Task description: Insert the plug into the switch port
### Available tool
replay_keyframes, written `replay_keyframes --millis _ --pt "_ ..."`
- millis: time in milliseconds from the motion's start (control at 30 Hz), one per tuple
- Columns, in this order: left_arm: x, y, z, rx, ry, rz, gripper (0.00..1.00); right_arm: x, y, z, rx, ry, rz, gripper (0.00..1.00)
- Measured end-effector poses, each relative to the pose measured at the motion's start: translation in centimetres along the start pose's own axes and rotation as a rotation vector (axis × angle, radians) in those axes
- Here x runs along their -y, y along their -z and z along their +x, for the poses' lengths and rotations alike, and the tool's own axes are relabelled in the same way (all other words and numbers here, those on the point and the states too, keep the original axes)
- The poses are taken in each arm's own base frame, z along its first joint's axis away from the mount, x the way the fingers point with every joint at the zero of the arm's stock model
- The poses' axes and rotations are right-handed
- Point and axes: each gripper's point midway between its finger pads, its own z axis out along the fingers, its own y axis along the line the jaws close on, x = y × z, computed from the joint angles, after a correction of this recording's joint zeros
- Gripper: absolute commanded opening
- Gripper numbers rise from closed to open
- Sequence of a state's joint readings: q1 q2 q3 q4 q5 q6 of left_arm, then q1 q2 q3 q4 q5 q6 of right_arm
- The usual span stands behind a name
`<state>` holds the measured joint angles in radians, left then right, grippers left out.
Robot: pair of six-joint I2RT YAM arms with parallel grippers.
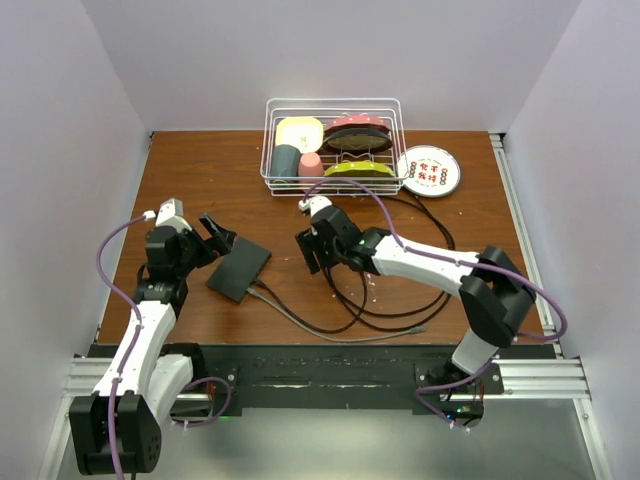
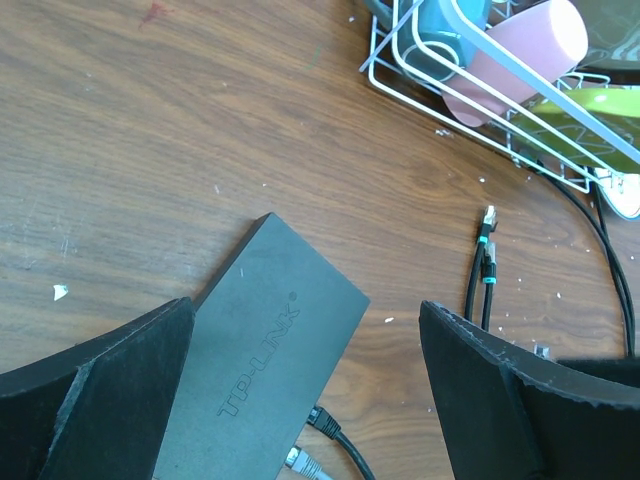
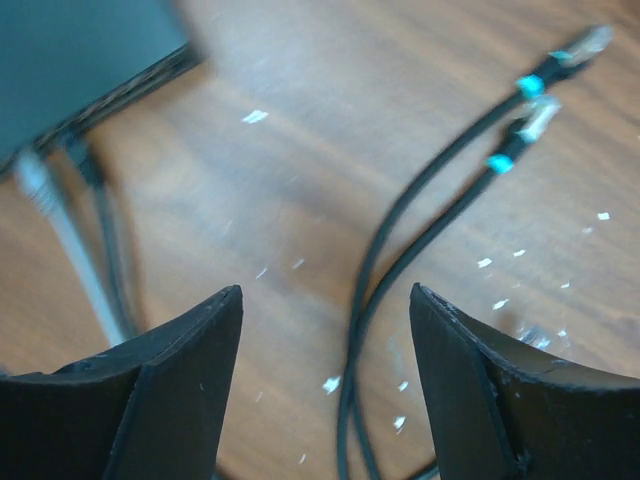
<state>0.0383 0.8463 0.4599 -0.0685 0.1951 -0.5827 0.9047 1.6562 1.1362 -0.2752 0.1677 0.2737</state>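
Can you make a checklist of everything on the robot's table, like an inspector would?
Surface: wooden table, white specks scattered.
Job's things: black switch, two cables plugged in; two loose plugs lying apart from it.
Clutter: wire rack with cups and dishes; round plate beside it.
Grippers: left gripper open, empty, over the switch; right gripper open, empty.
Cables: black cables on the table; one grey cable.
Surroundings: plain walls.

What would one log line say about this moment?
left fingers: open, by switch | right fingers: open, empty | two loose plugs: on table | switch: two cables plugged in
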Motion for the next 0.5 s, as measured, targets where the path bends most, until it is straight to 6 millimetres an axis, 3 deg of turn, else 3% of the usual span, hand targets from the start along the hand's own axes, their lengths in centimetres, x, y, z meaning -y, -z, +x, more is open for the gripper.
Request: replay_keyframes --millis 267,433,500 --pt "-0.3 -0.1 0.8 -0.015 0.003 0.004 1.00 7.1 -3.8 1.1 -0.054 -0.202 0.157 0.63" --pt "-0.5 -0.2 1.2 -0.028 0.006 0.001 1.00 7.3 -5.2 1.7 -0.067 -0.241 0.168 0.58" --pt "-0.5 -0.2 1.3 -0.028 0.005 0.003 1.00 7.3 -6.1 2.1 -0.080 -0.246 0.173 0.42"
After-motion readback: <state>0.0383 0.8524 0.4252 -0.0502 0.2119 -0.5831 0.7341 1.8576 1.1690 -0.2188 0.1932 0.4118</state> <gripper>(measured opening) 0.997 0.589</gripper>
